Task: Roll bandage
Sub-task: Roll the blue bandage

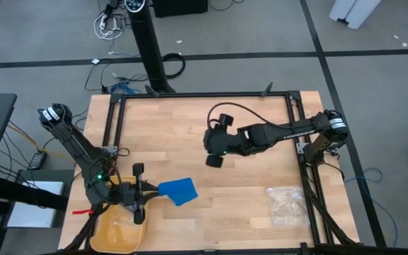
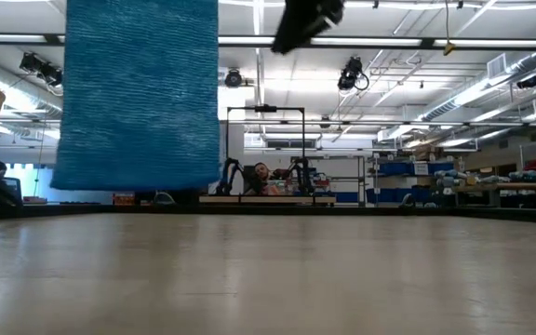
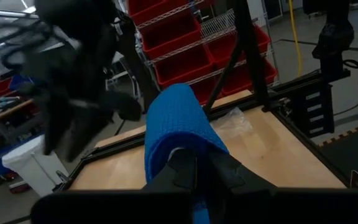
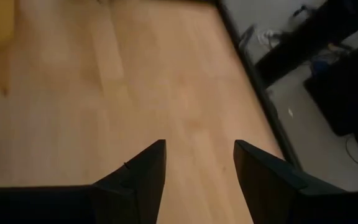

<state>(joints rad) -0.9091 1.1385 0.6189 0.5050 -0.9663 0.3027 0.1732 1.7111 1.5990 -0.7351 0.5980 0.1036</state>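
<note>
Blue bandage sits at the front left of your wooden tabletop, one end pinched in your left gripper, jaws closed tight on the fabric. From above, the loose end of the strip fans out to the right of the fingers as a flat band. At table height the bandage hangs as a wide blue sheet filling the upper left, its lower edge clear of the tabletop. Your left wrist camera shows the bandage arching up and forward out of the left gripper, draped like a hump over the dark fingers.

Your right gripper is over the middle of the tabletop, well apart from the bandage, jaws spread apart and holding nothing. Right wrist camera: right gripper, two dark fingers with bare wood between them.

Yellow tray lies at the front left corner, just beside the left gripper. Clear plastic bag lies near the front right, well apart from both grippers; you can see it past the bandage in the left wrist camera too.
</note>
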